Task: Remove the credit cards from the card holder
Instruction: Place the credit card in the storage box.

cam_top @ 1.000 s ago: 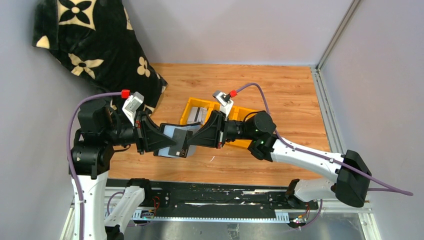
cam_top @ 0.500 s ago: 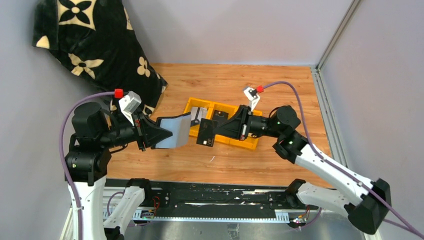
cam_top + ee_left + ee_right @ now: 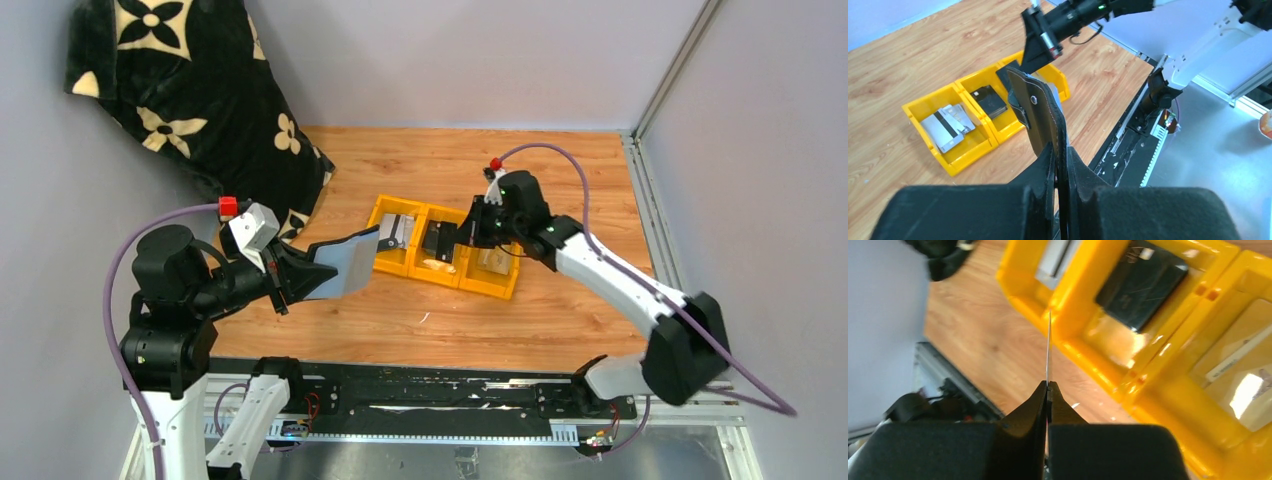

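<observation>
My left gripper (image 3: 312, 276) (image 3: 1060, 150) is shut on the card holder (image 3: 345, 266) (image 3: 1039, 107), which hangs above the table left of the tray. Its pale grey-blue inside shows from above, its black outside in the left wrist view. My right gripper (image 3: 458, 234) (image 3: 1047, 386) is shut on a black credit card (image 3: 437, 240) (image 3: 1048, 340), seen edge-on, over the yellow tray's (image 3: 490, 290) middle compartment. In the tray lie silvery cards (image 3: 398, 232) (image 3: 947, 128) on the left, a black card (image 3: 1140, 282) (image 3: 989, 100) in the middle and a tan card (image 3: 492, 262) (image 3: 1243, 365) on the right.
A black blanket with cream flowers (image 3: 180, 90) drapes over the back left corner down to the table. Grey walls close the left and back, and a metal rail (image 3: 655, 230) runs along the right edge. The arm bases' black rail (image 3: 430, 395) lines the near edge.
The right gripper drew the black card out of the holder and carried it right and back over the tray. The left gripper pulled the holder slightly left.
</observation>
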